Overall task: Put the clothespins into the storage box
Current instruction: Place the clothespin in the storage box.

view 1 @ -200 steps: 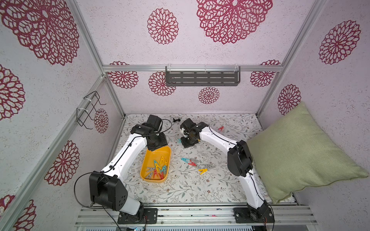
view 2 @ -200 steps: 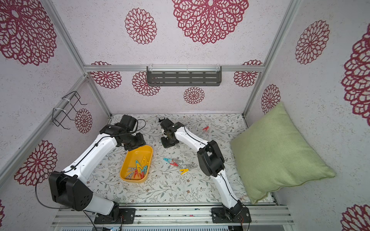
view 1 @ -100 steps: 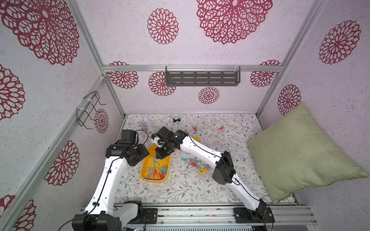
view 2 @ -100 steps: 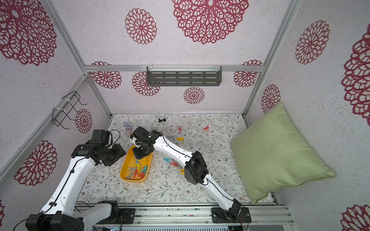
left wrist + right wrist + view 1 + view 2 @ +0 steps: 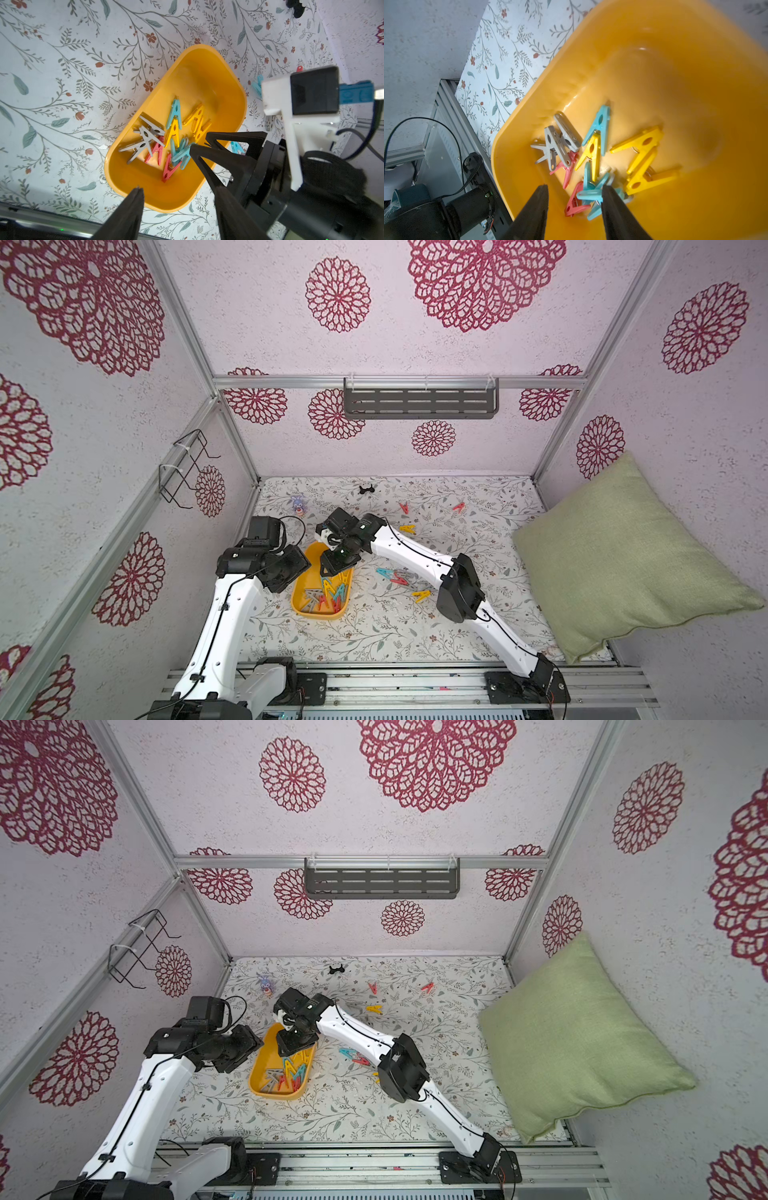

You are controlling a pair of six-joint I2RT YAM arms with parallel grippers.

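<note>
At the storage box — right gripper parted and empty.
It hangs just above the clothespins heaped inside the box. The left gripper, fingers also spread with nothing between them, sits at the box's opposite rim. Loose clothespins — teal, red, grey, yellow — lie on the floral cloth beside the box.

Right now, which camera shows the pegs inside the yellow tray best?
The right wrist view: the pegs look close and large in the tray. The left wrist view shows the pegs smaller, with the right gripper over some. In both top views the pegs are tiny.
</note>
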